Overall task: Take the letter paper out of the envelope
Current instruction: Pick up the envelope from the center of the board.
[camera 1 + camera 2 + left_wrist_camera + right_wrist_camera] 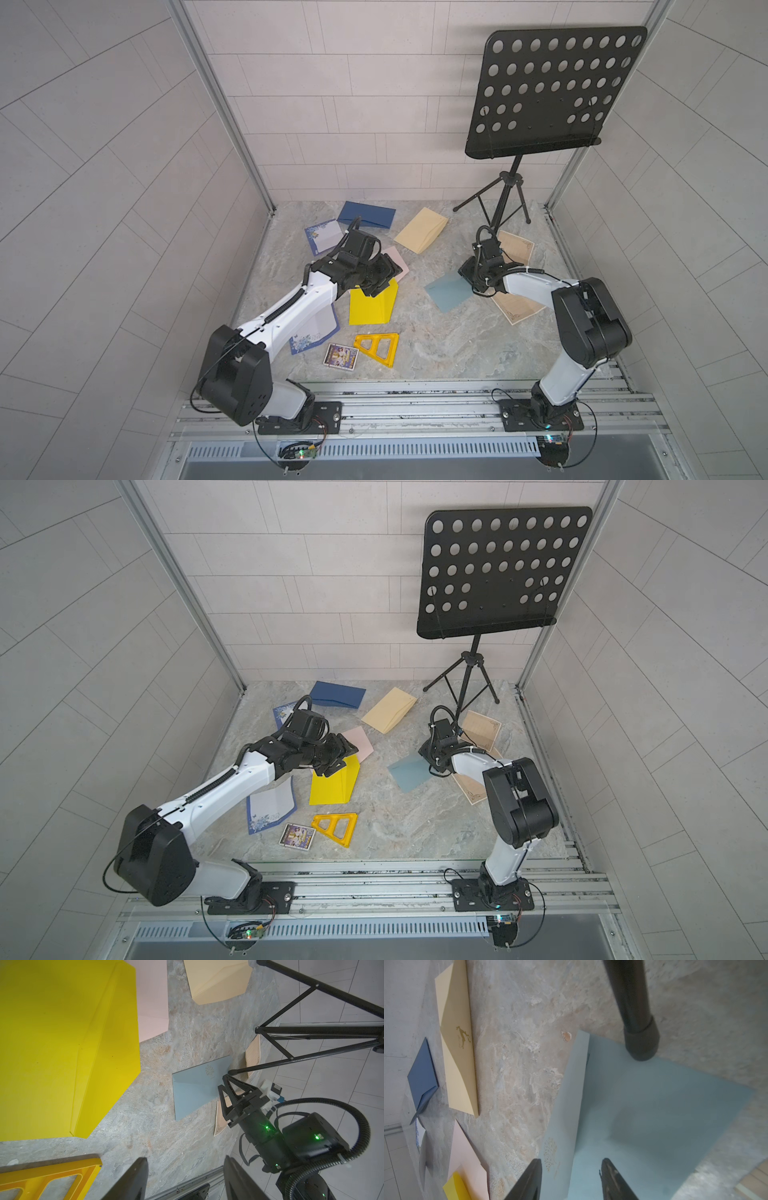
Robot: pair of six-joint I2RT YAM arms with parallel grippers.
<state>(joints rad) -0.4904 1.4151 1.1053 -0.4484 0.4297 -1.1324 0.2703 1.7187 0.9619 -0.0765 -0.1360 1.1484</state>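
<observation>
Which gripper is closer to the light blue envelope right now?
Right. The right gripper hovers over the light blue envelope, jaws open; the left gripper is off to its side, above the yellow envelope.

We can read no words, numbers or brand names anywhere in these views. The light blue envelope (664, 1109) bears a gold tree emblem (550, 1152) with a trace of tiny print below it. The cream envelope (456, 1068) bears a gold figure (462, 1037) with faint marks beside it, but on both the lettering is too small and blurred for us to make out. The small card (341, 355) lying on the surface (457, 345) shows a colourful printed picture in both top views, and any writing on it is likewise too small to tell.
</observation>
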